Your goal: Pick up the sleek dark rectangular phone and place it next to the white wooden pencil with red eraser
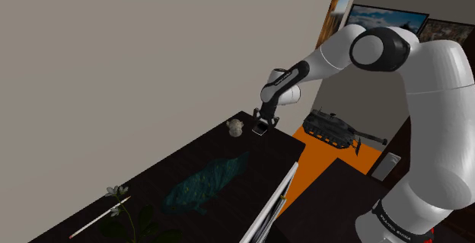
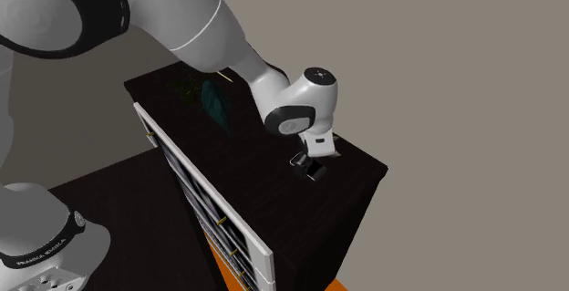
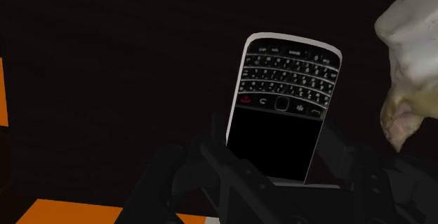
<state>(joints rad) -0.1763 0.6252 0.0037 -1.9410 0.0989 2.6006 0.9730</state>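
The 2 black jaws are closed on the bottom end of the dark phone (image 3: 281, 110), and its small keys show. The phone is low over one end of the dark worktop (image 1: 266, 154). A pale lump (image 3: 410, 61) is just beside it. The white pencil (image 1: 99, 218) lies well apart, at the other end.

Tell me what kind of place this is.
Probably a living room in a house: framed pictures hang at the back, with a dark cabinet and a model tank on an orange floor.
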